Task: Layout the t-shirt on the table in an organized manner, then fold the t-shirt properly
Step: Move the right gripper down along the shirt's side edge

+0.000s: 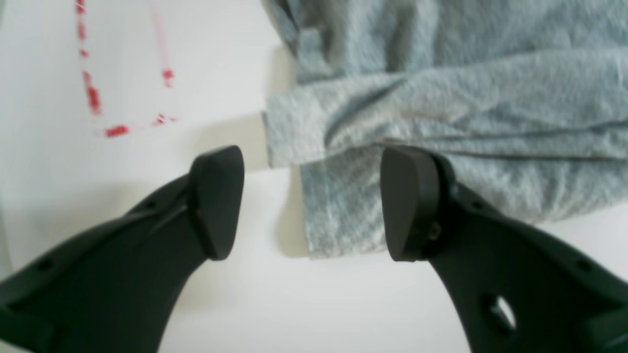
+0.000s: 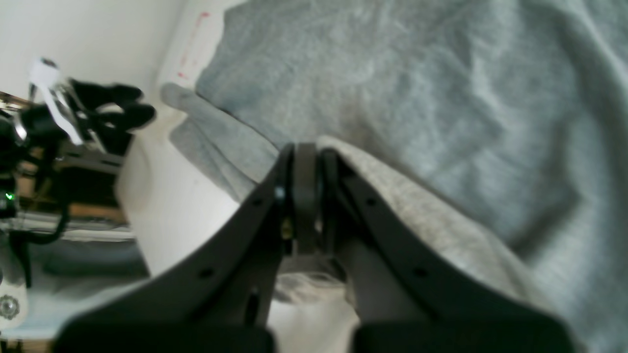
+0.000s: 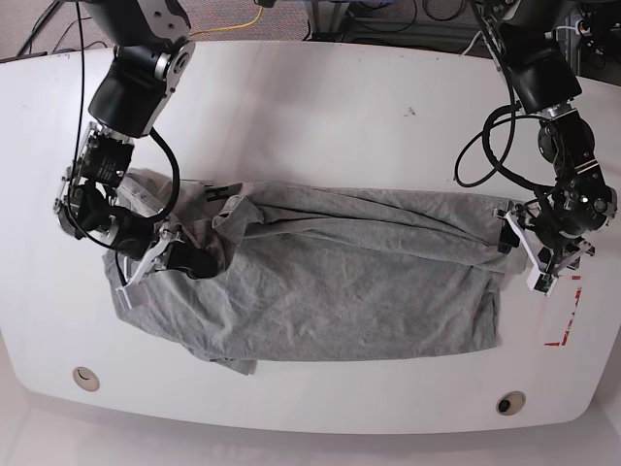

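Left wrist view first: one left gripper (image 1: 312, 203), its two black fingers standing well apart with nothing between them, hanging over the white table (image 1: 59, 186). One grey t-shirt (image 1: 441, 98) fills the upper right of the frame, a folded corner of it reaching down between the two fingertips. Upper left has a broken red outline mark (image 1: 93, 98) on the tabletop.

Right wrist view: one right gripper (image 2: 305, 196), jaws pressed together and pinching a fold of the t-shirt (image 2: 392, 88), with the fabric draped over the right finger. The shirt takes up most of the right and top. On the left edge there's blurry dark gear past the table (image 2: 162, 220) rim, can't tell what exactly.

Base view: two arms, one shirt, one table. The t-shirt (image 3: 330, 272) lies spread and wrinkled across the middle of the glossy white table (image 3: 320, 97). The right gripper (image 3: 179, 254) sits at centre left, clamped on the bunched cloth. The left gripper (image 3: 539, 254) is at centre right, just off the shirt's edge. Two round holes (image 3: 85, 378) sit near the bottom edge, one toward each corner, and the red mark (image 3: 565, 325) is lower right. Cables and floor show along the top.
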Motion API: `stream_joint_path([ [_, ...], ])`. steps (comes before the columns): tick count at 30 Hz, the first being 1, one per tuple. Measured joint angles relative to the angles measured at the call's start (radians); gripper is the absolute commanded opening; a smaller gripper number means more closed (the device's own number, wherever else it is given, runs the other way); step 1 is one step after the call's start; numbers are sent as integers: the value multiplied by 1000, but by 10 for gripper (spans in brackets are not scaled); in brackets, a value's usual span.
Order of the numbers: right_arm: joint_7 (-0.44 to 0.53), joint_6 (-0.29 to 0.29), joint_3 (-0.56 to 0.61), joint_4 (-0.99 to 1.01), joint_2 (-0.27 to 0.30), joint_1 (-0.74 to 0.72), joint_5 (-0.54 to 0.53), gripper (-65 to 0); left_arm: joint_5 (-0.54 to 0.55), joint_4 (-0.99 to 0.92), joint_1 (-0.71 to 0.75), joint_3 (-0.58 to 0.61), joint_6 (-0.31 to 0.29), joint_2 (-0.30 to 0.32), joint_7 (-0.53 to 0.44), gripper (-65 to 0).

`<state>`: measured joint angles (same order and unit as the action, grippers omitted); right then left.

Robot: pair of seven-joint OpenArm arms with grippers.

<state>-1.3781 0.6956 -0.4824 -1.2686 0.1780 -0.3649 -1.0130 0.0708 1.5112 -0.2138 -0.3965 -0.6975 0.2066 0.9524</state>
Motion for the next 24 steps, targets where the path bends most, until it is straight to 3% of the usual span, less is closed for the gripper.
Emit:
stream_joint_path([
  [5,76,0,82,81,27,-55,4,-645,0,0,-2,-1,0,3,0,-240],
  [24,369,-7,355,382,236,-204,-5,-642,-2,1,32,-3,0,2,0,-240],
])
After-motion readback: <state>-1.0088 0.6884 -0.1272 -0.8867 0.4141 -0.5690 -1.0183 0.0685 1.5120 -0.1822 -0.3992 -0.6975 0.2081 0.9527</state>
